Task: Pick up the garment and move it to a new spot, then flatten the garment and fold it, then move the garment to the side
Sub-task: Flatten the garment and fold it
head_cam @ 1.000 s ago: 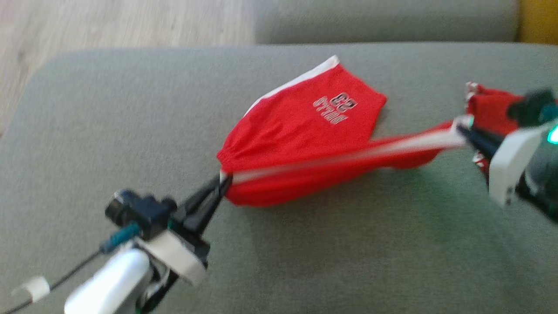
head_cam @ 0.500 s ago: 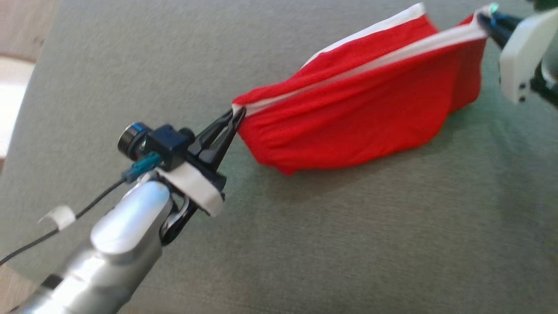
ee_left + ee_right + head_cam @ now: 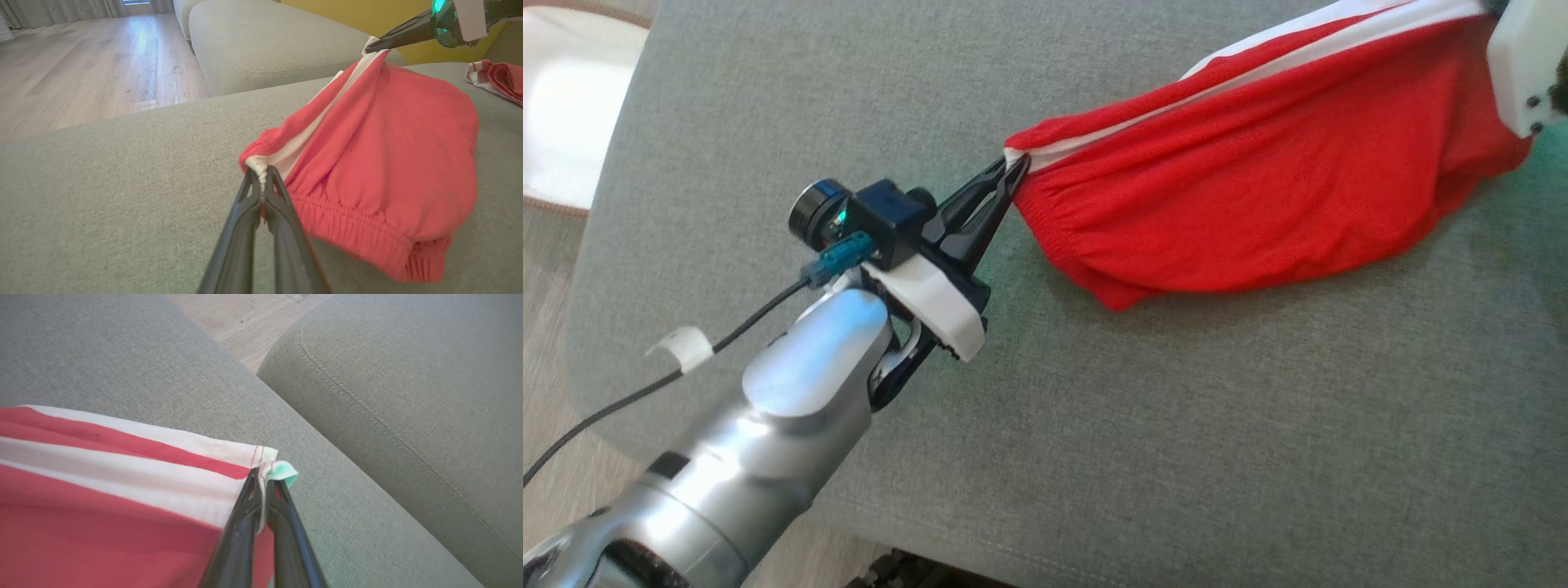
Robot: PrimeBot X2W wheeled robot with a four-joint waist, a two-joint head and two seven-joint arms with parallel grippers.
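Two grippers, one garment. The left gripper [image 3: 1011,167] has its fingers together, clamped on the gathered waistband corner of the red shorts [image 3: 1258,188], where the white stripe ends. The right gripper [image 3: 264,475] has its fingers pinched tight on the far end of the same stripe, at a stitched hem corner. Purpose, as judged: the striped edge is stretched taut between the two holds so it can be laid over the far striped edge, folding the shorts in half. The shorts run from the left gripper's tips up and to the right across the head view. The red body sags below that line and appears to brush the grey sofa cushion [image 3: 1176,425]. A second red-and-white cloth [image 3: 496,77] lies on the cushion, well apart.
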